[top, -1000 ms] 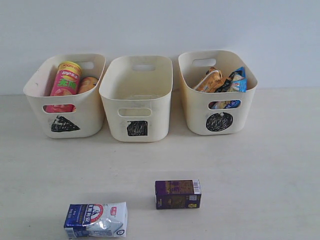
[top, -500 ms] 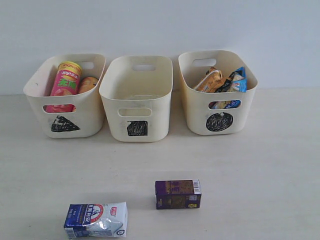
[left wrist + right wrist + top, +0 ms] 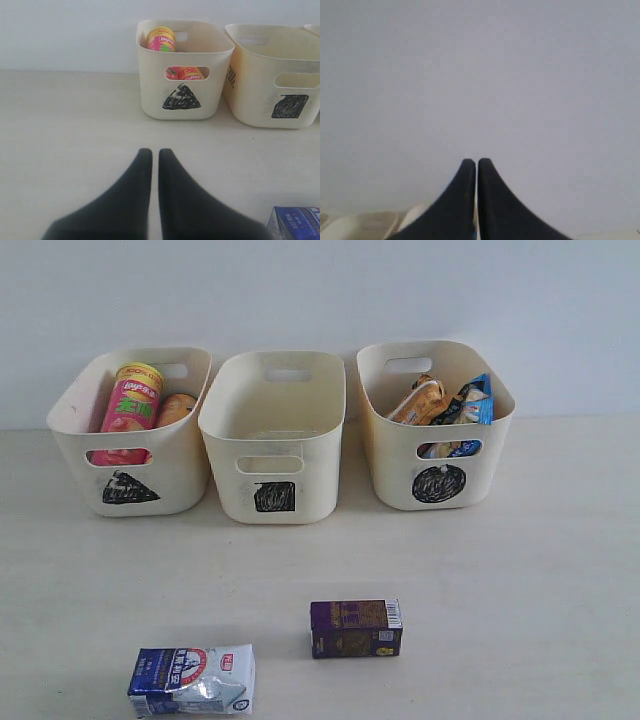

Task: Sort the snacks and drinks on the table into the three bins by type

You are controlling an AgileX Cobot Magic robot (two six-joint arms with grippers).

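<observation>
The purple carton [image 3: 356, 628] lies on the table [image 3: 520, 580] near the front middle. Left of it lies the blue-and-white milk pouch [image 3: 192, 680], whose corner also shows as the pouch [image 3: 296, 222] in the left wrist view. The triangle bin [image 3: 131, 430] holds the pink-red tube [image 3: 130, 400] and the yellow-red tube [image 3: 176, 407]. The square bin [image 3: 273, 436] has nothing in it. The circle bin [image 3: 432, 423] holds the orange bag [image 3: 417, 400] and the blue bag [image 3: 474, 402]. My left gripper [image 3: 151, 152] is shut and empty, low over the table before the triangle bin [image 3: 182, 70]. My right gripper [image 3: 471, 162] is shut, facing the wall.
A pale wall [image 3: 320, 290] runs right behind the bins. In the left wrist view the square bin [image 3: 272, 75] stands next to the triangle bin. Rims of bins [image 3: 365, 222] show low in the right wrist view. Neither arm appears in the exterior view.
</observation>
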